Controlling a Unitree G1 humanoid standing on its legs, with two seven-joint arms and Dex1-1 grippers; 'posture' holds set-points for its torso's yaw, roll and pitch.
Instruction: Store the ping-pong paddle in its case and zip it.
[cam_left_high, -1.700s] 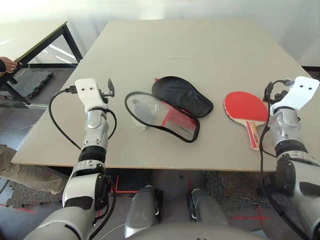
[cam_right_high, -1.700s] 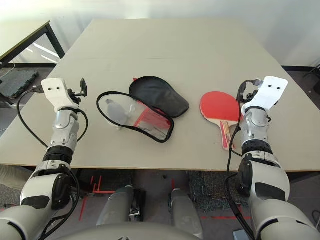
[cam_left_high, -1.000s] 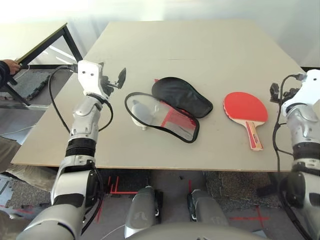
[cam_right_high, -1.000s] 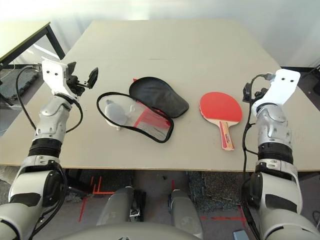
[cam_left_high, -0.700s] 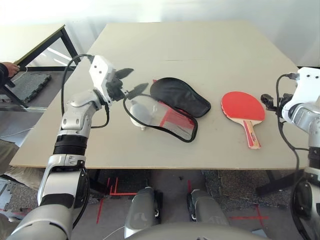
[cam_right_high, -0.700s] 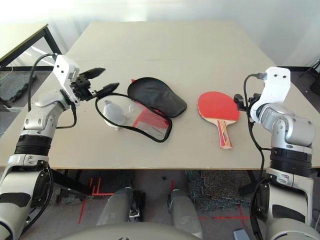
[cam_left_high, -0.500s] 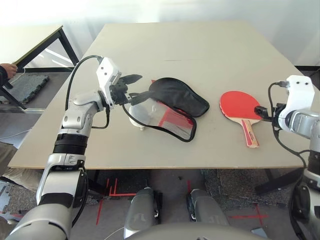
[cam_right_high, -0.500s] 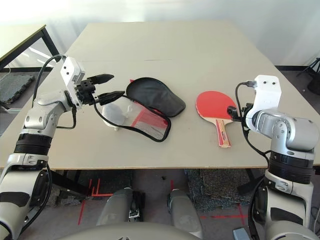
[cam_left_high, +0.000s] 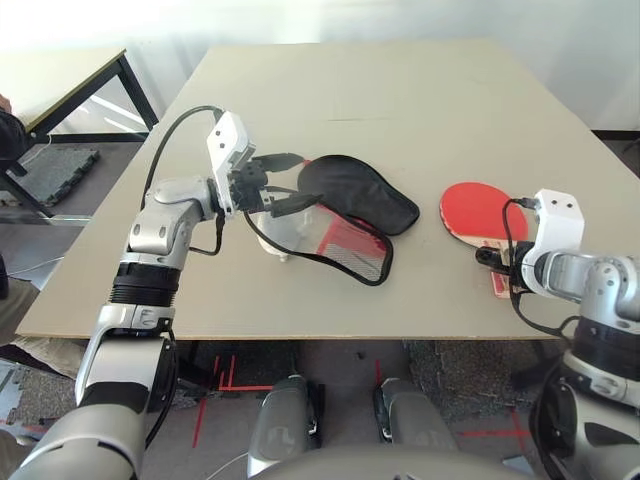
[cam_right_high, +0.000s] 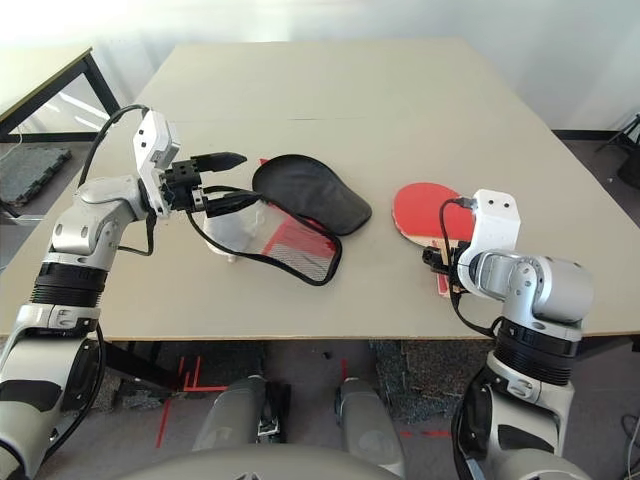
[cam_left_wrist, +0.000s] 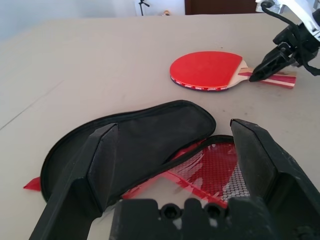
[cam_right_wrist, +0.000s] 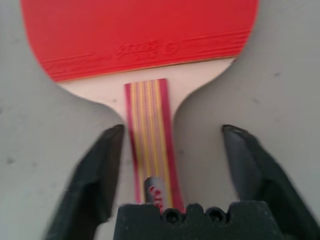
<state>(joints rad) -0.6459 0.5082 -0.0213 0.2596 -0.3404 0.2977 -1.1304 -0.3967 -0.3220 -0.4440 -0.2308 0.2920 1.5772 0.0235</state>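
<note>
While faint stamped marks run along the lower edge of the ping-pong paddle's (cam_right_wrist: 137, 35) red rubber, none can be read, nor can the small red print on its handle's butt. The paddle lies flat on the table (cam_left_high: 400, 90), its striped handle between the right gripper's (cam_right_wrist: 172, 145) spread fingers, untouched on either side. A second ago that gripper hung well off to the paddle's side. The left gripper (cam_left_high: 290, 182), fingers wide, now hovers at the opened case (cam_left_high: 340, 215), having swung in from beside it.
</note>
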